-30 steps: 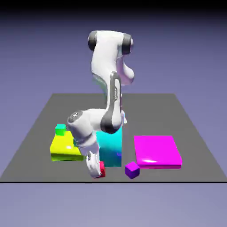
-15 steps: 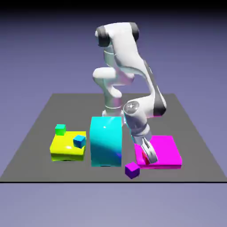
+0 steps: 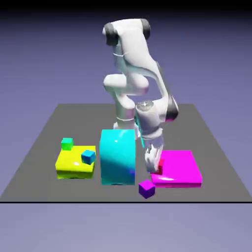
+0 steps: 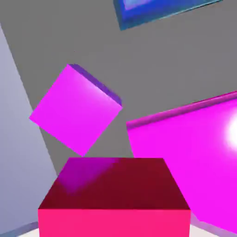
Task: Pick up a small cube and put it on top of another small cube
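Observation:
The small red cube [image 3: 160, 163] is held off the table, with my gripper [image 3: 154, 167] shut on it, above the near left edge of the flat magenta slab [image 3: 177, 167]. In the hand view the red cube [image 4: 115, 196] fills the bottom and hides the fingertips. A small purple cube [image 3: 146, 189] rests on the table just below and in front of the gripper, apart from the red one. It shows tilted in the hand view as the purple cube [image 4: 76, 109], beside the magenta slab [image 4: 194, 152].
A tall cyan block [image 3: 118, 156] stands just left of the gripper. Further left, a yellow block [image 3: 71, 167] carries a small green cube [image 3: 67, 143] and a small blue cube [image 3: 88, 157]. The table's front edge [image 3: 123, 201] runs just in front of the purple cube.
The arm swung from the front left of the cyan block to its right side, carrying the red cube. Since half a second ago it rose a little and shifted slightly left.

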Robot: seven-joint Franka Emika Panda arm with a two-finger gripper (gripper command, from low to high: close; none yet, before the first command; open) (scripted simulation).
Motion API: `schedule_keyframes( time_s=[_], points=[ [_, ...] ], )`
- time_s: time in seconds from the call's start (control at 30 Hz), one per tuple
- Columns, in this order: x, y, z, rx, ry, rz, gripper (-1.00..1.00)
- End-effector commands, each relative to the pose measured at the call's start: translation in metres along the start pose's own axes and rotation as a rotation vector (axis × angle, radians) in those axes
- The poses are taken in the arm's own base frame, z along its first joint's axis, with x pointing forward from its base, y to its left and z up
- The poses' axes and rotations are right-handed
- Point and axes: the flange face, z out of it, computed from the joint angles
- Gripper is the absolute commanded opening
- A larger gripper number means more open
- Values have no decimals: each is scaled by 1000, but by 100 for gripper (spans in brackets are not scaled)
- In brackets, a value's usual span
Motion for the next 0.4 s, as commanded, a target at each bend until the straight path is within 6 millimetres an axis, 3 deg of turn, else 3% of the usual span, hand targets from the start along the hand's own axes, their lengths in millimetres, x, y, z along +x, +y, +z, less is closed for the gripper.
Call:
schedule_keyframes(
  time_s=[0.0, 0.07, 0.27, 0.3, 0.33, 0.37],
  points=[
    [1, -8, -4, 16, -3, 43, -100],
    [3, -16, -8, 29, -7, 81, -100],
    [5, -20, 62, 29, -7, 80, -100],
    [5, -20, 62, 29, -7, 80, 100],
    [5, -20, 62, 29, -7, 80, 100],
    [3, -20, 49, 29, -8, 81, 100]
  ],
)
